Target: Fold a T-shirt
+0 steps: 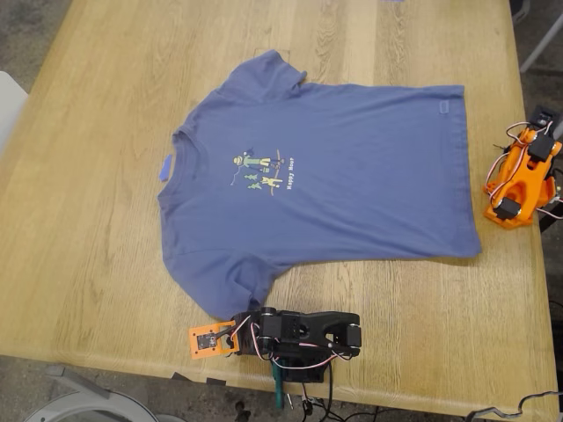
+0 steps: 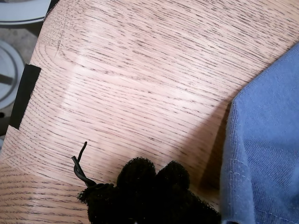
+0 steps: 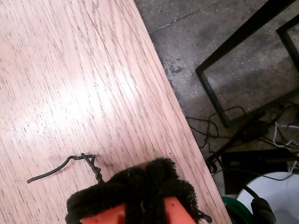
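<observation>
while t-shirt (image 1: 352,167) lies flat, both claws closed, empty.

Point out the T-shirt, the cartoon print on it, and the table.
T-shirt (image 1: 369,176), exterior view, plain blue body fabric.
Cartoon print (image 1: 261,171), exterior view, middle of the chest figures.
Table (image 1: 88,220), exterior view, bare wood beside the collar.
</observation>
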Controlling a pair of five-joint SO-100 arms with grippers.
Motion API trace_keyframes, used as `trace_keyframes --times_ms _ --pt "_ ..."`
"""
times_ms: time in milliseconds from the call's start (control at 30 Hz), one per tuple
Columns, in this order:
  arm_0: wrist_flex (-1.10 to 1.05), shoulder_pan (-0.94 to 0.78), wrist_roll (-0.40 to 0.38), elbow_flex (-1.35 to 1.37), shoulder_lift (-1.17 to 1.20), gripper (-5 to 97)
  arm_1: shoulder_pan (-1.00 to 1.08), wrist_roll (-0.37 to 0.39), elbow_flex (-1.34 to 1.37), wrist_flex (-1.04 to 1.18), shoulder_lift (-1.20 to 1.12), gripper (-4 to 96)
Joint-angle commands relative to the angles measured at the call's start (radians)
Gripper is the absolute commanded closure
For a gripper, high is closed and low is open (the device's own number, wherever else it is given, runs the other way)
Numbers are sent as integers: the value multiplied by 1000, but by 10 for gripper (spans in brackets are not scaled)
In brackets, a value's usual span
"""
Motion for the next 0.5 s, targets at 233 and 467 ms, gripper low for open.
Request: trace_keyframes --times_ms 233,467 --pt "8 34 -64 -15 109 918 -6 -18 69 2 -2 819" --pt "-118 94 0 -15 109 918 107 -48 69 -3 -2 827"
